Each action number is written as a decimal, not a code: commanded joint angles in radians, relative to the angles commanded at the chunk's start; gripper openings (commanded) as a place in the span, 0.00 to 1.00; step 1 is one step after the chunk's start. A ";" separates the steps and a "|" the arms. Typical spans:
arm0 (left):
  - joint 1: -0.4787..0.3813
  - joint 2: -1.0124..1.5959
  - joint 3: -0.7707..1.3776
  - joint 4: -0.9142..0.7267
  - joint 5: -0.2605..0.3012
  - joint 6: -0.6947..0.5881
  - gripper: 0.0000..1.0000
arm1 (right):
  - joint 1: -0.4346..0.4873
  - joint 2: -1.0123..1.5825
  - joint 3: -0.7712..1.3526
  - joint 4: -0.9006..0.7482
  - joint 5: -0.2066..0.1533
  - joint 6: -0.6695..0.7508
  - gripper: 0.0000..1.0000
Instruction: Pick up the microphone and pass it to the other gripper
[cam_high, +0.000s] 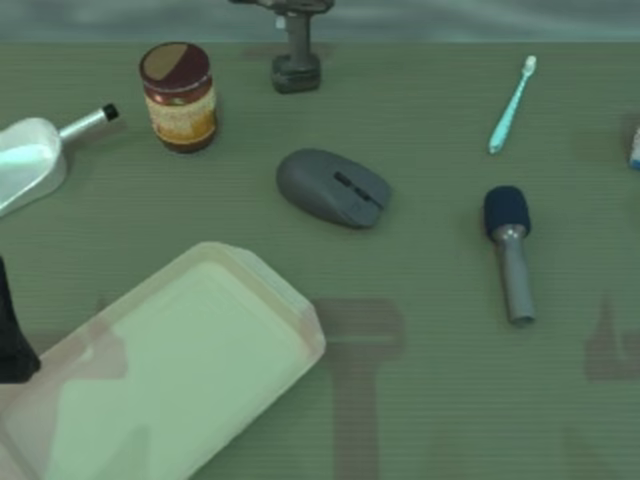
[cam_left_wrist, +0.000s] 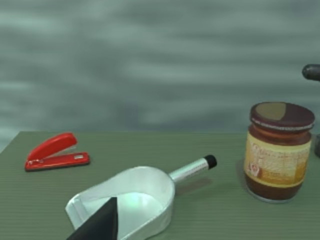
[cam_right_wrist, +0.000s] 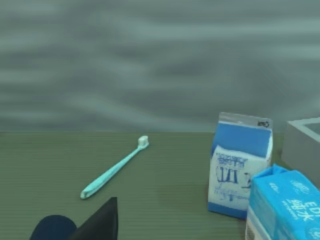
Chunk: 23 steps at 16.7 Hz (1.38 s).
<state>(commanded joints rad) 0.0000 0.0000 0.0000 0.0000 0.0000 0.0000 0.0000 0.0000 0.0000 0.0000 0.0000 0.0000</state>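
The microphone (cam_high: 513, 258) lies flat on the right half of the green table, its dark foam head toward the back and its grey handle toward the front. In the right wrist view only its rounded dark head (cam_right_wrist: 52, 228) shows, low beside one black finger (cam_right_wrist: 102, 222) of my right gripper (cam_right_wrist: 142, 227). That gripper is open, holds nothing, and is outside the top view. My left gripper (cam_left_wrist: 150, 231) is open and empty too, one finger (cam_left_wrist: 100, 224) showing over the metal scoop (cam_left_wrist: 130, 202). The left arm (cam_high: 12, 335) is parked at the table's left edge.
A grey mouse (cam_high: 333, 187) sits mid-table, a teal toothbrush (cam_high: 512, 105) behind the microphone. A jar (cam_high: 179, 97) and scoop (cam_high: 35, 150) are at the back left, a drill (cam_high: 296, 50) at the back, a cream tray (cam_high: 170, 365) front left. A red stapler (cam_left_wrist: 56, 152), a milk carton (cam_right_wrist: 240, 165) and a blue pack (cam_right_wrist: 285, 205) stand nearby.
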 joint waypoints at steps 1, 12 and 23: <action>0.000 0.000 0.000 0.000 0.000 0.000 1.00 | 0.000 0.000 0.000 0.000 0.000 0.000 1.00; 0.000 0.000 0.000 0.000 0.000 0.000 1.00 | 0.146 0.561 0.428 -0.347 0.030 0.146 1.00; 0.000 0.000 0.000 0.000 0.000 0.000 1.00 | 0.376 1.621 1.207 -0.840 0.077 0.403 1.00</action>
<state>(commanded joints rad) 0.0000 0.0000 0.0000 0.0000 0.0000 0.0000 0.3762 1.6214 1.2074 -0.8396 0.0773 0.4035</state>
